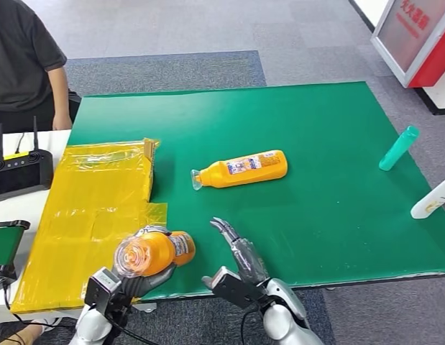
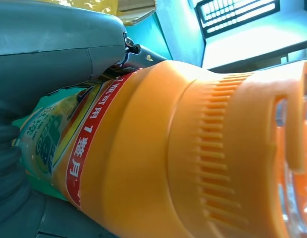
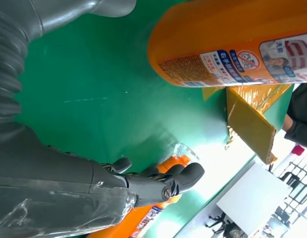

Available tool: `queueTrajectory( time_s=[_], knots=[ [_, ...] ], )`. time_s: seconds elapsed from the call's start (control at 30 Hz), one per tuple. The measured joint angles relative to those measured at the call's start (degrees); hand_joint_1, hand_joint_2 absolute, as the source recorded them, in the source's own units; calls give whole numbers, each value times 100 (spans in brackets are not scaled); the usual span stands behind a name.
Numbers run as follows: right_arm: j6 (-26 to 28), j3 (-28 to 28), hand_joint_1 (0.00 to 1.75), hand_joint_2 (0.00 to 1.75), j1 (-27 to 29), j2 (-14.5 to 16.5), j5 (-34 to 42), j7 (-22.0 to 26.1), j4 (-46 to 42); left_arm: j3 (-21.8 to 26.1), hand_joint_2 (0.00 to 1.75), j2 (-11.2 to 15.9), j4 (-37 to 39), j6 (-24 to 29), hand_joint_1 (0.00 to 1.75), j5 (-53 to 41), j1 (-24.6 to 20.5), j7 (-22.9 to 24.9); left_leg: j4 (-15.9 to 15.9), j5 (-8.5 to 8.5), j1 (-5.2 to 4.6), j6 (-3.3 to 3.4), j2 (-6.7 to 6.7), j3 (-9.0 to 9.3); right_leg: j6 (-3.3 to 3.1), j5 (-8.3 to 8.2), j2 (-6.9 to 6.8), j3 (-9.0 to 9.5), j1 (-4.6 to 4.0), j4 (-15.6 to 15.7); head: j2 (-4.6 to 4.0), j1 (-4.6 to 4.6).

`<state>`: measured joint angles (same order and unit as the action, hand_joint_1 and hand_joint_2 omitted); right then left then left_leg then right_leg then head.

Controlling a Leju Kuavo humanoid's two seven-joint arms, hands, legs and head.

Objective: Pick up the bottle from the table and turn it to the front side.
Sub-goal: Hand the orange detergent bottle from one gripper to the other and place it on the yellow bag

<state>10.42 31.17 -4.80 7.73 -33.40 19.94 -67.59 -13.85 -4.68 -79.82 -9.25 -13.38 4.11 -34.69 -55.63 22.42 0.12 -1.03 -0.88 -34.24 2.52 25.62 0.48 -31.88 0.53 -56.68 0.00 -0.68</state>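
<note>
My left hand [image 1: 134, 282] grips an orange bottle [image 1: 154, 251] just above the table's near edge, beside the yellow box. Its clear cap points back toward me. In the left wrist view the bottle [image 2: 163, 148] shows a red band and a yellow label under my thumb [image 2: 50, 49]. My right hand [image 1: 239, 266] hovers open to the right of that bottle, fingers spread and nothing in them. From the right wrist, its dark fingers [image 3: 163, 181] reach out with the held bottle's base [image 3: 237, 44] close by. A second orange bottle [image 1: 241, 169] lies on its side mid-table.
A green mat [image 1: 328, 215] covers the table. The yellow taped box [image 1: 101, 208] lies flat at the left. A teal bottle [image 1: 399, 147] and a white bottle [image 1: 431, 199] lie at the right edge. A person [image 1: 24, 65] sits at the far left, near a black controller [image 1: 19, 169].
</note>
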Motion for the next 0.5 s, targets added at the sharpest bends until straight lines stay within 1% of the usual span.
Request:
queueTrajectory(
  time_s=[0.37,0.43,0.5],
  knots=[
    [0,-20,0,175,10,-2,-1,-3,-26,28,175,2,-11,32,175,0,10,0,0,0,0,0,0,0,0,0,0,0,0,0,0,1],
    [7,-26,0,175,19,-2,-3,-14,-35,54,175,3,-43,174,175,-77,23,11,0,0,0,0,0,0,0,0,0,0,0,0,0,1],
    [15,-46,0,175,53,-3,-16,-35,-73,109,175,5,-130,471,175,-306,46,79,0,0,0,0,0,0,0,0,0,-1,0,0,0,1]
  ],
)
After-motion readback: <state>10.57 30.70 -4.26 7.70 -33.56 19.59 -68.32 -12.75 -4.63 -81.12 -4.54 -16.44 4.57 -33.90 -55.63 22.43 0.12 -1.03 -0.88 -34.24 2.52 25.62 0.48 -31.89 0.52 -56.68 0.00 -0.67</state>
